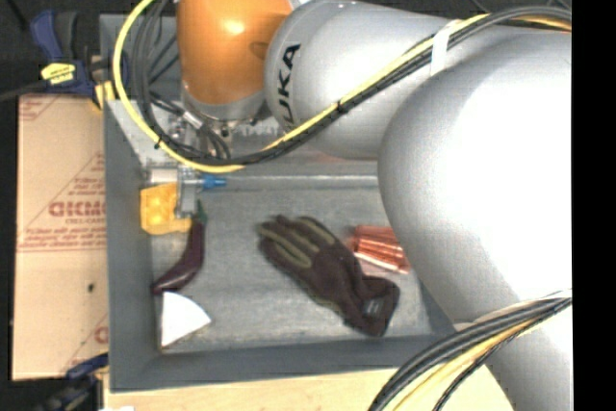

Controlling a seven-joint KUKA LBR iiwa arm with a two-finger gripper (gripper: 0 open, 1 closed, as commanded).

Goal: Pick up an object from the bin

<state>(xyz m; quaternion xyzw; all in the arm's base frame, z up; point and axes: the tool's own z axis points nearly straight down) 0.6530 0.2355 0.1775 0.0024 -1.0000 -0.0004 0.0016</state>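
My gripper [185, 188] sits low at the bin's back left corner, under the orange wrist cover. A yellow blocky thing [158, 208] lies right beside it on the left, touching or nearly touching it. Just below the gripper lies a dark purple, curved, eggplant-shaped thing [187, 262]. A white wedge-shaped piece [181, 317] rests at the front left corner.
A dark glove [327, 270] lies across the middle of the bin floor. Copper-coloured rods [379, 248] lie to its right, partly under the arm. The big arm covers the bin's right side and back.
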